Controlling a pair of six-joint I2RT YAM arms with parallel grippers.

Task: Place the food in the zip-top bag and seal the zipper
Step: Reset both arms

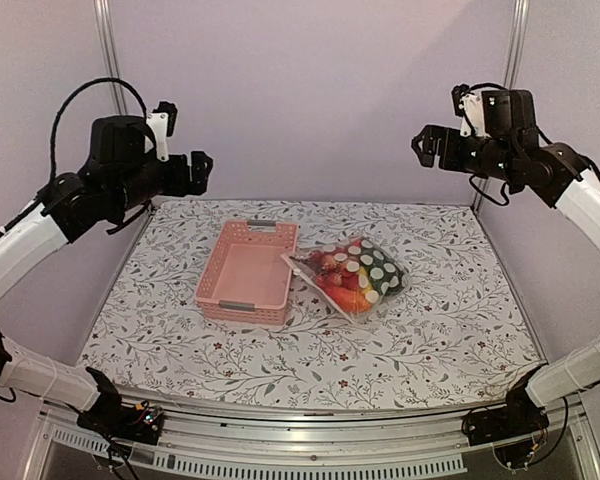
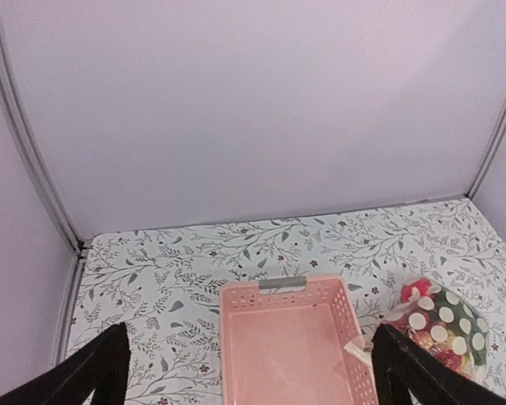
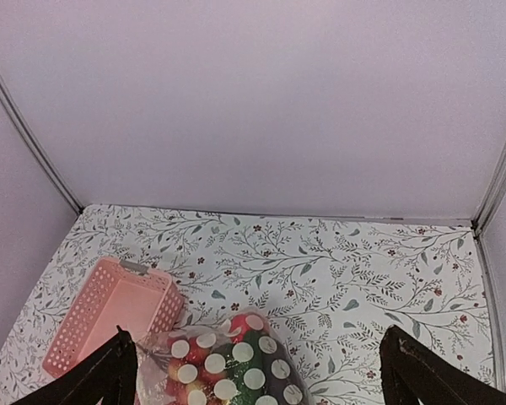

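Bag (image 1: 358, 275) lies at frame centre, touching the basket's (image 1: 242, 300) right side, food (image 1: 342, 282) inside. Left gripper (image 1: 202, 170) and right gripper (image 1: 420, 148) hang wide and empty in the upper corners. I cannot tell whether the zipper (image 1: 315, 288) is sealed. If not, pinch along it end to end.

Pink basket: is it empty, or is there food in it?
Empty. The pink basket shows only bare floor in every view; the food lies inside the dotted bag beside it.

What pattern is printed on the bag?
White polka dots on the clear bag, clearest in the right wrist view.
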